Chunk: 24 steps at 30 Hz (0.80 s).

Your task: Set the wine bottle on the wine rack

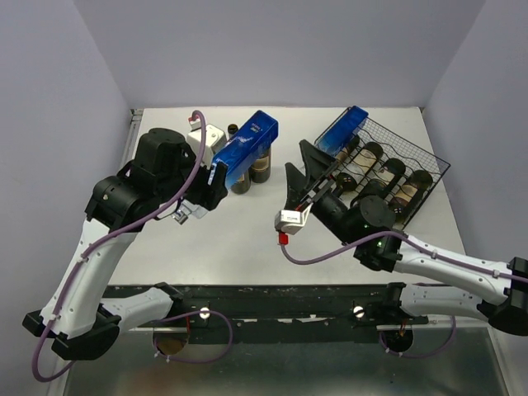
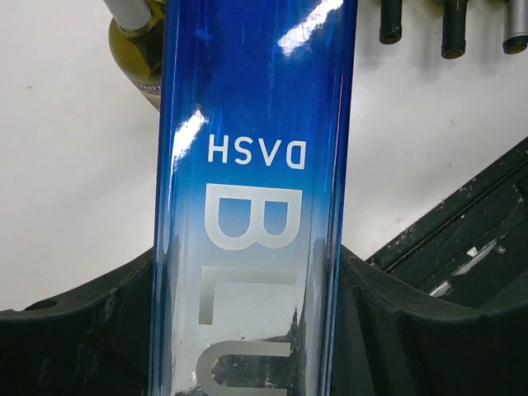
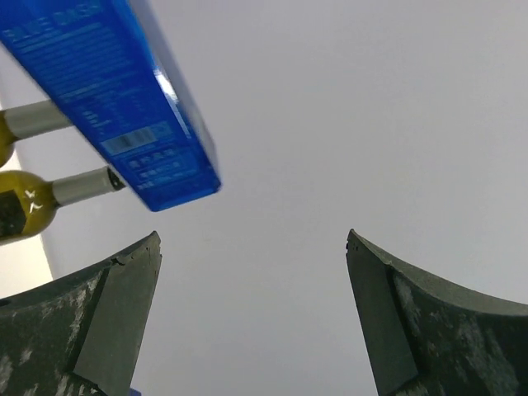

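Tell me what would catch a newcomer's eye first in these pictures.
The glossy blue square-sided bottle clamped in the left gripper, left of centre, stands out most. A second blue one rests on the black wire wine rack at the right, just beyond the open right gripper.

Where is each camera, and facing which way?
Top: overhead behind the arms, looking down at table and wine rack; left arm and right arm show.
Left wrist: looks along the left pincer at its clamped blue bottle.
Right wrist: looks past the open right pincer at the wall.
Top and left wrist share that bottle.
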{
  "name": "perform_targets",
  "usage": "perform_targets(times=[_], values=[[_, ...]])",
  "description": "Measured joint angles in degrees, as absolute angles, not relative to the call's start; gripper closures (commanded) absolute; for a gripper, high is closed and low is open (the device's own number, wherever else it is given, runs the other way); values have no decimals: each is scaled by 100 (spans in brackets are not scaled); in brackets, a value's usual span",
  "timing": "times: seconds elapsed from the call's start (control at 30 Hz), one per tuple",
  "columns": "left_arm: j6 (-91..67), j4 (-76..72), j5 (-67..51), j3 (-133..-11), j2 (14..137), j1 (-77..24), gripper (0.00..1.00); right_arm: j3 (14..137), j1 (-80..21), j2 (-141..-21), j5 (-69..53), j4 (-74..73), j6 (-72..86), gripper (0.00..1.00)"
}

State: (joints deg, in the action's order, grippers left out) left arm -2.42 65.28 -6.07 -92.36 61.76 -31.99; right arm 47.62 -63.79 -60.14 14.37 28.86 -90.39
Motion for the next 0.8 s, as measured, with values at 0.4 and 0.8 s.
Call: perform_targets(times=[0.4,0.8], values=[[-596,5599,-1129,-9201,6904,-3413,100,5863,-6379,-4984,2016,2810,-6497,0],[-1151,4482,-930,-9915,9207,-4678,100,6296,-6379,-4394,2679,2637,-4456,0]])
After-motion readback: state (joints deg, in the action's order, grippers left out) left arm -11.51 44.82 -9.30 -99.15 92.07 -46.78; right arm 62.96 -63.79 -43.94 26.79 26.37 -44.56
